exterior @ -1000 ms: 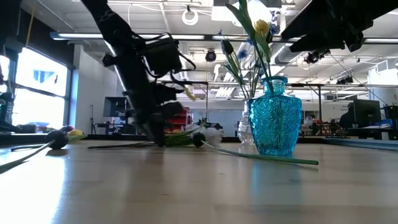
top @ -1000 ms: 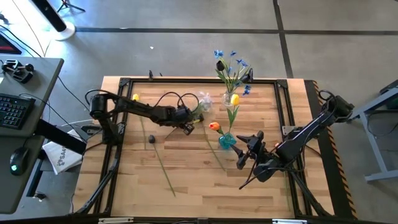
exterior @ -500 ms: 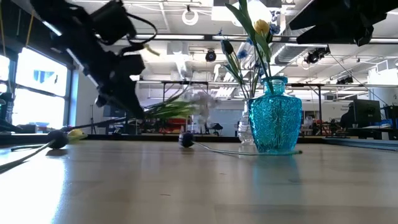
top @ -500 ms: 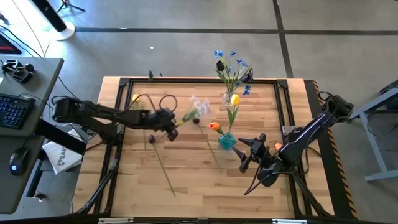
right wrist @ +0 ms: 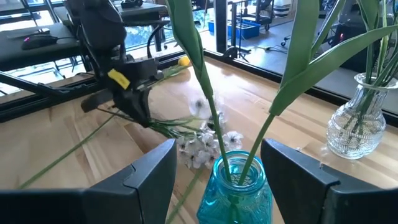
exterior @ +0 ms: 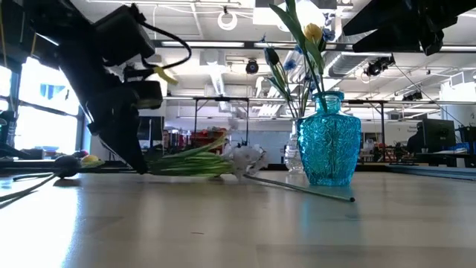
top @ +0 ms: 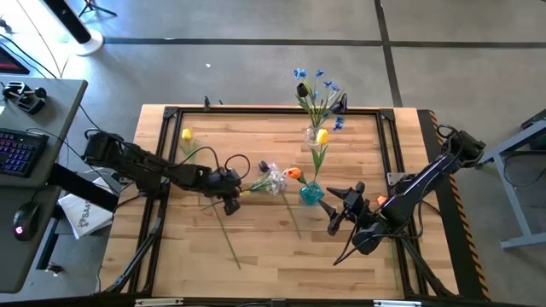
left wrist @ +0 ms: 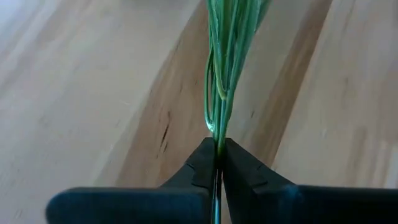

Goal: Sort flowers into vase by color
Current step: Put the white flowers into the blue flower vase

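Now low and left of the blue vase point(top: 311, 194), left pincer point(top: 232, 195) clenched on pale flower's point(top: 275, 181) stem; right pincer point(top: 339, 207) released.

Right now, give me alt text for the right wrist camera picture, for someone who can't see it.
The right gripper, fingers open, hovers just before a turquoise patterned glass vase holding green stems. Beyond it, the left gripper, shut, holds a pale lilac-white flower sprig low over the wooden table; a clear glass vase stands farther off.
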Robot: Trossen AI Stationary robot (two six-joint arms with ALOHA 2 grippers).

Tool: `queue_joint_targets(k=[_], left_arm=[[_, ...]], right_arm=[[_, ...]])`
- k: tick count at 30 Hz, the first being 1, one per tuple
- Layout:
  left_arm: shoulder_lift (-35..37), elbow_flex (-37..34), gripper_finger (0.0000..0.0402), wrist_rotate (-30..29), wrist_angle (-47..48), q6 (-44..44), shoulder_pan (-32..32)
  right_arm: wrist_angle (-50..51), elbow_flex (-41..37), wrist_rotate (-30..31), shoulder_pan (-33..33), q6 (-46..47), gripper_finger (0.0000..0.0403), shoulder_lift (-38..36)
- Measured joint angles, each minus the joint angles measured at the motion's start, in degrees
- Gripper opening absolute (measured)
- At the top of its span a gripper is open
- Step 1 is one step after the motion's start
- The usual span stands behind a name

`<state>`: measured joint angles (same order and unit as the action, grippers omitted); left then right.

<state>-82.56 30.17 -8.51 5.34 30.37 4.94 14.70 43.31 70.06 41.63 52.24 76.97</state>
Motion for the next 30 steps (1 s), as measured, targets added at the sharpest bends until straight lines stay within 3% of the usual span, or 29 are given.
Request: queue_joint_targets(k=[11,17,23,30], left_arm=[[-6.63,9.59,0.0124,0.02,10.43,-12.35,-0.84],[-13.36,14.54,0.0148,-3.3,12.68,-20.03,0.35],[-18.75,21.63,0.0127,-6.81,23.04,-19.37,2.01],[-18.93,26.23,0.0014,-6.02,29.59,-15.57,1.45]], right_arm=[[-0.04,0.0,-0.02,0.0,0.0,0.0231,-0.01],[-0.02,0.0,-0.06,0.0,-0.05,0.0231,0.0],[0.01,0.0,-0.13,0.0,-0.16,0.0231,0.0],[0.01,0.0,-0.17,0.08,-0.16,0.0231,0.0]])
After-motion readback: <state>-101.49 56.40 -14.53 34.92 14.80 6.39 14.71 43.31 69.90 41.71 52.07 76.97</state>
